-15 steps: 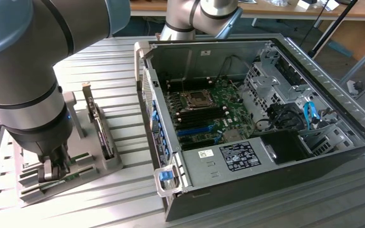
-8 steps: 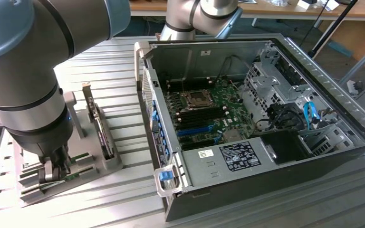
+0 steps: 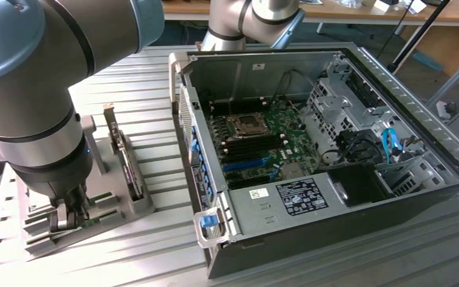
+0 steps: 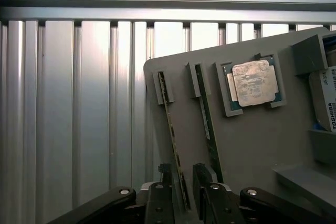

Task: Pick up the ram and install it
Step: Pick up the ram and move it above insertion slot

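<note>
Hand (image 4: 182, 177) sits low over the grey holder tray (image 4: 252, 145). Its fingers are apart, straddling the ram (image 4: 174, 129). The ram stands on edge in the slot nearest the tray's edge, with the second stick (image 4: 208, 129) just beside it.

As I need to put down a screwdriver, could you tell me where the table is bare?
The ribbed aluminium table is bare below the grey part holder in the exterior view; the strip between it and the open black computer case is narrow. The holder is crowded: gripper, green ram sticks, Toshiba drive.
</note>
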Motion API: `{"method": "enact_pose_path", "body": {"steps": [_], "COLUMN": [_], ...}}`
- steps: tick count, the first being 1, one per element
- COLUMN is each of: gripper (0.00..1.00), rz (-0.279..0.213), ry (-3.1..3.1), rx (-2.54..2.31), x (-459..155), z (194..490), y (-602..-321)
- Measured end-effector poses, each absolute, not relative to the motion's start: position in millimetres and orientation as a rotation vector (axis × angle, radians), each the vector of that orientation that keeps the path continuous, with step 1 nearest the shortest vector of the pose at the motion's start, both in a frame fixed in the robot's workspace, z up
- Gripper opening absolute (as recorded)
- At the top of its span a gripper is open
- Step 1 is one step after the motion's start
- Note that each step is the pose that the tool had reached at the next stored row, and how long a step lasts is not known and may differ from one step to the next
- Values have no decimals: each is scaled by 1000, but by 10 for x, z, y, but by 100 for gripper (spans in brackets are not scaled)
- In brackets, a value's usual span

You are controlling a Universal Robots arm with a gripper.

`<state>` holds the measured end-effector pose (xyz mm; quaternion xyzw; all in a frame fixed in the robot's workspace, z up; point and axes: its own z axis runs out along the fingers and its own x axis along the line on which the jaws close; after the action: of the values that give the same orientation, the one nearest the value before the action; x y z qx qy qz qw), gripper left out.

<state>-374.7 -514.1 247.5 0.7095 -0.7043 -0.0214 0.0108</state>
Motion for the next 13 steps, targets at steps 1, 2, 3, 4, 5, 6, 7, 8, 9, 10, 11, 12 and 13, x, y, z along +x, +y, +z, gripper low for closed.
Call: {"method": "enact_pose_path", "body": {"steps": [1,2,3,4,5,6,7,8,9,10,11,12,13], "gripper": [30,30,30,30,30,30,30,30,30,30,30,30,30], "rz": [-67,-67,-67,-67,-67,-67,-67,-67,-67,-66,-66,-66,-66], "ry": [-2198,-2198,-2198,-2197,-2196,-2193,-2190,-2187,-2183,-2178,-2173,-2169,-2165], "rx": [2214,2214,2214,2214,2216,2218,2221,2224,2229,2233,2237,2241,2245], "x": [-3747,-3747,-3747,-3747,-3747,-3747,-3747,-3747,-3747,-3747,-3747,-3747,-3747], "z": [2475,2474,2474,2473,2473,2473,2472,2471,2470,2470,2470,2470,2469], "y": [-5141,-5140,-5140,-5140,-5141,-5141,-5141,-5141,-5141,-5141,-5141,-5141,-5141]}}
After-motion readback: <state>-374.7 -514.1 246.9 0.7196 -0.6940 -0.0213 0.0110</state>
